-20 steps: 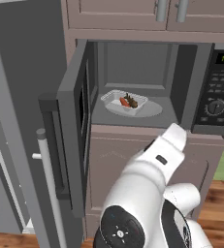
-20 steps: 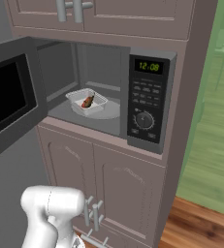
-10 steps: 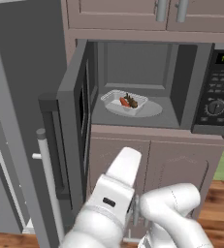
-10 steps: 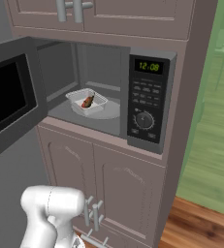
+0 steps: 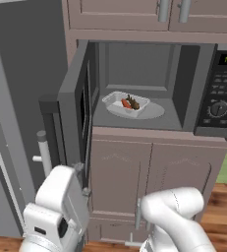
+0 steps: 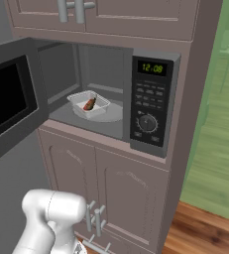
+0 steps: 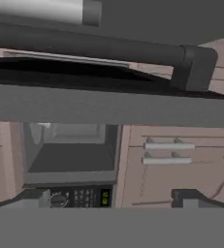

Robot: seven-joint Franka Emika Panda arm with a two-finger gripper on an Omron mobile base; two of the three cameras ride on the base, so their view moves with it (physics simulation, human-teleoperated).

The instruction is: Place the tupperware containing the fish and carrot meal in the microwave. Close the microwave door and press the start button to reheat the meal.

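The tupperware (image 5: 125,104) lay lengthwise across the microwave (image 6: 101,94) plate; the gripper (image 7: 108,201) fingers stood wide apart.

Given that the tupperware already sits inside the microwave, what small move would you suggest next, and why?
Probably push the microwave door shut: the tupperware with its meal rests on the glass plate, the door stands wide open, and the open end effector holds nothing, facing the door's handle.

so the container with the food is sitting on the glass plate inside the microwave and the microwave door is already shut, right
Not quite. The container does sit on the glass plate inside the microwave, but the door is swung wide open, as the left base view shows.
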